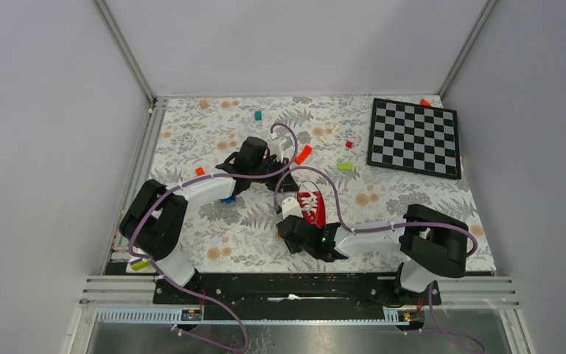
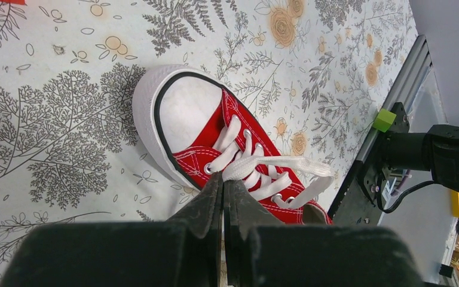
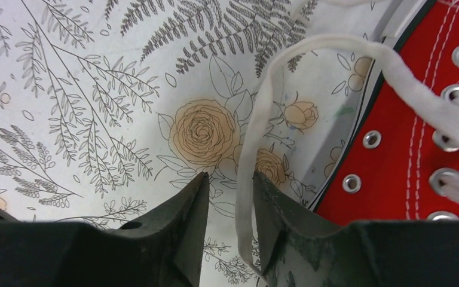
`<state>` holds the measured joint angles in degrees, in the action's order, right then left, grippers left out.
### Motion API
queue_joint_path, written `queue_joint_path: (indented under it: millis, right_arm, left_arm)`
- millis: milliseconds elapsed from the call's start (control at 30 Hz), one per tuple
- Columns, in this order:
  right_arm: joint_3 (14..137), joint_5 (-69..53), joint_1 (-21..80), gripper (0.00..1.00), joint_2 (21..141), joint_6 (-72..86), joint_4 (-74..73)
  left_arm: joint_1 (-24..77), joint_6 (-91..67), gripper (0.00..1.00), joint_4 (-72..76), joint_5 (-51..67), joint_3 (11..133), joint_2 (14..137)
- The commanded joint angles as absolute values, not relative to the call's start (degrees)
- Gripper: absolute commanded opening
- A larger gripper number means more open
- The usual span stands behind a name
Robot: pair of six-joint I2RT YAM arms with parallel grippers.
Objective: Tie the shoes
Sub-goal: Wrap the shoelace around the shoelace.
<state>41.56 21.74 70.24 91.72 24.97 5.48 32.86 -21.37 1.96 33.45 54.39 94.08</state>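
Bench [image 1: 383, 221] carrying a red shoe [image 1: 311, 206] near its middle, between both arms, laces not yet tied. Risk: the shoe is light and unpinned, so a hard pull may drag it. The thin loose strand [image 3: 248, 155] may also slip out sideways as the jaws meet. Left end effector [image 2: 223, 182]: closed, apparently pinching a lace [image 2: 275, 162]. Right end effector [image 3: 230, 179]: partly open, the loose strand hanging between its jaws, ungripped.

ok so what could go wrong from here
The loose lace hangs between the open fingers of the right hand, close to one finger, so it may slip out as they close. The left hand is shut at the laces, and nothing pins the sneaker, so pulling could drag it.
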Motion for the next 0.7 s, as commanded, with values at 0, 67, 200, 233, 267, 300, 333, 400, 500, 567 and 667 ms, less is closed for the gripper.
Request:
queue_joint_path:
  millis: [0, 67, 200, 233, 267, 300, 333, 400, 500, 567, 667]
  right_arm:
    - [43.4, 27.8, 72.6, 0.38, 94.0, 27.9, 2.4]
    - [44.6, 28.1, 72.7, 0.33, 95.0, 28.7, 1.0]
    - [46.3, 27.8, 72.9, 0.17, 97.3, 30.6, -2.2]
    - [46.2, 28.0, 73.2, 0.10, 97.2, 30.8, -2.3]
    - [45.7, 28.6, 73.6, 0.01, 96.6, 31.0, -2.0]
    - [44.7, 29.5, 73.8, 0.00, 95.2, 31.0, -1.1]
    - [43.2, 30.2, 74.0, 0.00, 93.3, 31.0, 0.3]
    - [40.4, 31.2, 74.0, 0.00, 88.4, 30.7, 2.6]
    - [38.1, 32.2, 74.0, 0.00, 80.2, 29.3, 1.8]
    - [37.6, 33.4, 74.0, 0.00, 74.6, 28.7, 0.4]
    - [37.0, 34.6, 74.0, 0.00, 68.3, 27.3, -2.5]
  left_arm:
    - [32.4, -21.6, 0.00, 1.9, 34.6, 58.0, 94.7]
    - [32.4, -21.8, 0.00, 1.7, 34.4, 58.1, 94.6]
    - [32.3, -22.3, 0.00, 2.0, 34.3, 57.6, 94.3]
    - [32.3, -22.4, 0.00, 2.1, 34.4, 57.4, 94.1]
    - [32.3, -22.6, 0.00, 2.5, 34.5, 57.1, 94.0]
    - [32.3, -22.7, 0.00, 2.7, 34.4, 56.8, 93.8]
    - [32.3, -22.8, 0.00, 3.0, 34.3, 56.3, 93.5]
    - [32.3, -23.0, 0.00, 3.5, 34.2, 55.6, 93.0]
    - [32.3, -23.2, 0.00, 3.8, 34.3, 55.1, 92.4]
    - [32.3, -23.6, 0.00, 4.1, 34.4, 54.9, 92.2]
    - [32.3, -24.4, 0.00, 4.6, 35.0, 54.5, 91.9]
